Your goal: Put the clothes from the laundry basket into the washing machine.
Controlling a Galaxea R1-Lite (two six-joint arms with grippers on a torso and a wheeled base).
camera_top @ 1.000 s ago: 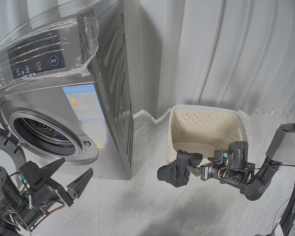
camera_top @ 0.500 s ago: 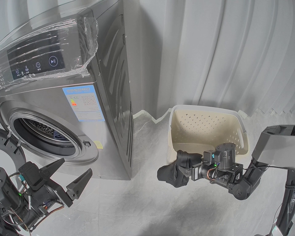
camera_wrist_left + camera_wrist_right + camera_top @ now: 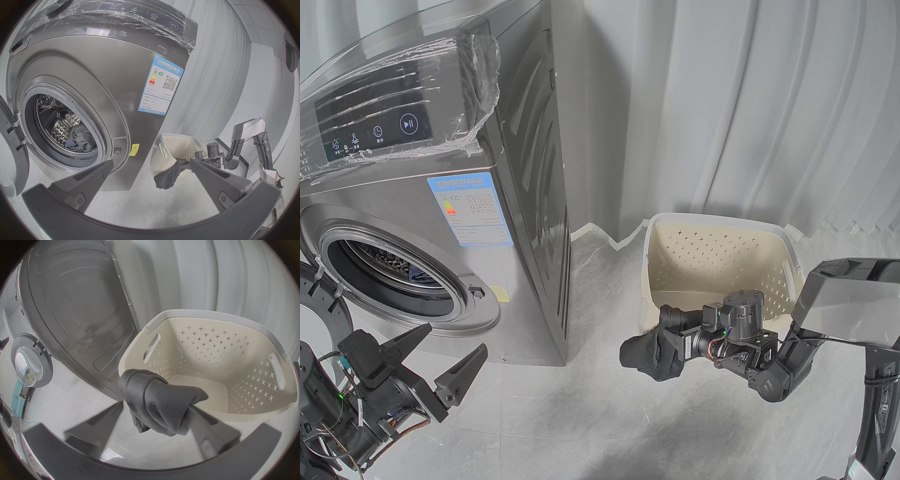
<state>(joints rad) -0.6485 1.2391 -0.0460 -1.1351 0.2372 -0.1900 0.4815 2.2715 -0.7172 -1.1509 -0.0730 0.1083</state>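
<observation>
A dark cloth hangs over the rim of the laundry basket, between the open fingers of the right gripper.

On the left, the left gripper (image 3: 456, 336) hangs low in front of the washing machine (image 3: 487, 187), with its two fingers wide apart and nothing in them. The machine's round door (image 3: 12, 150) is swung open to the left. Inside the drum (image 3: 394, 275) lie some clothes (image 3: 79, 139), grey and blue. In the middle, the dark cloth (image 3: 650, 353) hangs bunched up over the near left corner of the laundry basket (image 3: 712, 222). It is well apart from the machine's opening. The right gripper (image 3: 669, 331) points to the left and is closing on the cloth. The cream basket stands on the floor to the right of the machine, with a white curtain (image 3: 769, 112) behind it.
</observation>
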